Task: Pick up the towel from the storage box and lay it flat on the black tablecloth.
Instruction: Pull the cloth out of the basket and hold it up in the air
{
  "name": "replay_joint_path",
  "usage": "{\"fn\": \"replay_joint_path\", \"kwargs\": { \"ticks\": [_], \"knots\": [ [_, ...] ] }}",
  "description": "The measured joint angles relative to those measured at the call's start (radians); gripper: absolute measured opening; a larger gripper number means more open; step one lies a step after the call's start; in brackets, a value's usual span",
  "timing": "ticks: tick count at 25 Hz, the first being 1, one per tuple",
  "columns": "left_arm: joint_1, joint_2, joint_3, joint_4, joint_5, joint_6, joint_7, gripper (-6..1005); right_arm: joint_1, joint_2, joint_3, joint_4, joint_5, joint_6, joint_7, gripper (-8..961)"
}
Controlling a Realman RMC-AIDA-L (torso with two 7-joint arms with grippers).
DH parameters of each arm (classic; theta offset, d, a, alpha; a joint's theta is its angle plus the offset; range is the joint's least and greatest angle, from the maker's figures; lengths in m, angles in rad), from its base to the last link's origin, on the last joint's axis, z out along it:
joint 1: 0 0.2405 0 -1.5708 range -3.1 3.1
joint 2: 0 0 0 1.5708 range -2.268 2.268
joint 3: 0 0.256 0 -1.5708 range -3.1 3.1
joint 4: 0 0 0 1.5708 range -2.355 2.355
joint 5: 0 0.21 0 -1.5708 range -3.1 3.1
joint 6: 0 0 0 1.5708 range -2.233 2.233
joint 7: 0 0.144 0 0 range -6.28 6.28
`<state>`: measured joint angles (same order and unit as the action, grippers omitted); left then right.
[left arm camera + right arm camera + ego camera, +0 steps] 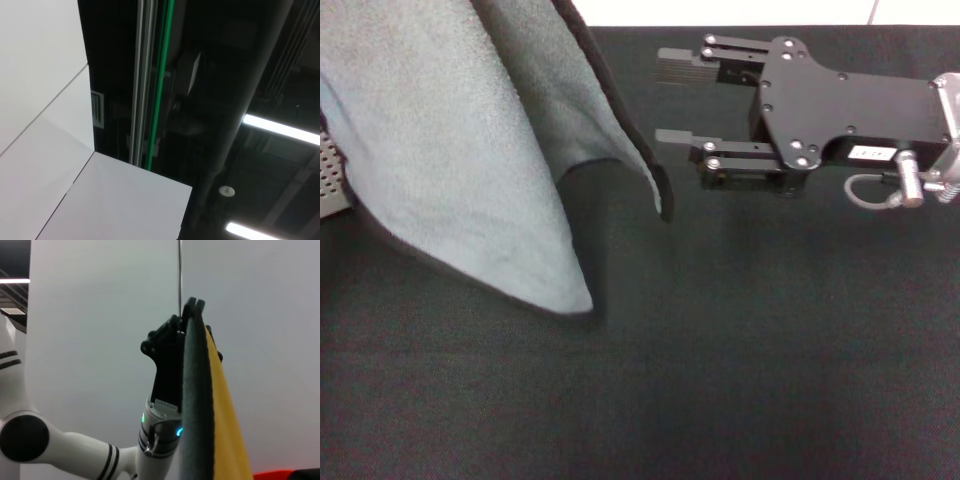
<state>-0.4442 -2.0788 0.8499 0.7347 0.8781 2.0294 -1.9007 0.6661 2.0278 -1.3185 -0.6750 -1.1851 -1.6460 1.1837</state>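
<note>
The towel hangs in the air at the 10 o'clock part of the head view, draped in two folds with its upper part cut off by the picture's top edge, so that view does not show what carries it. Its lowest corner hangs close over the black tablecloth, though contact cannot be made out, and a second, black-edged corner hangs a little higher toward 12 o'clock. Behind the cloth at 9 o'clock only a small perforated piece of the storage box shows; the rest is covered by the towel or lies out of frame.

The right gripper reaches in from 2 o'clock, its two fingers spread apart and pointing at the towel's hanging edge, near it but not touching, with nothing between them.

The right wrist view supplies what the head view lacks: the left gripper is raised on its white arm against a pale wall, clenched on the towel's top edge. The towel is seen edge-on there as a dark grey strip running down, with a yellow-orange cloth lying against it on one side; how the two are joined is hard to tell.

The left wrist view shows only ceiling, light strips and white panels, none of the work.

The desk under the tablecloth lies bare from the centre out to 6 and 4 o'clock.
</note>
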Motion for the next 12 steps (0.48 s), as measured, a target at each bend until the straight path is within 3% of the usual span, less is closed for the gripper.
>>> {"fn": "replay_joint_path", "kwargs": {
  "ticks": [12],
  "knots": [
    [0.003, -0.009, 0.001, -0.018, -0.029, 0.000, 0.006, 18, 0.007, 0.000, -0.158, 0.004, 0.063, 0.145, -0.015, 651]
  ]
}}
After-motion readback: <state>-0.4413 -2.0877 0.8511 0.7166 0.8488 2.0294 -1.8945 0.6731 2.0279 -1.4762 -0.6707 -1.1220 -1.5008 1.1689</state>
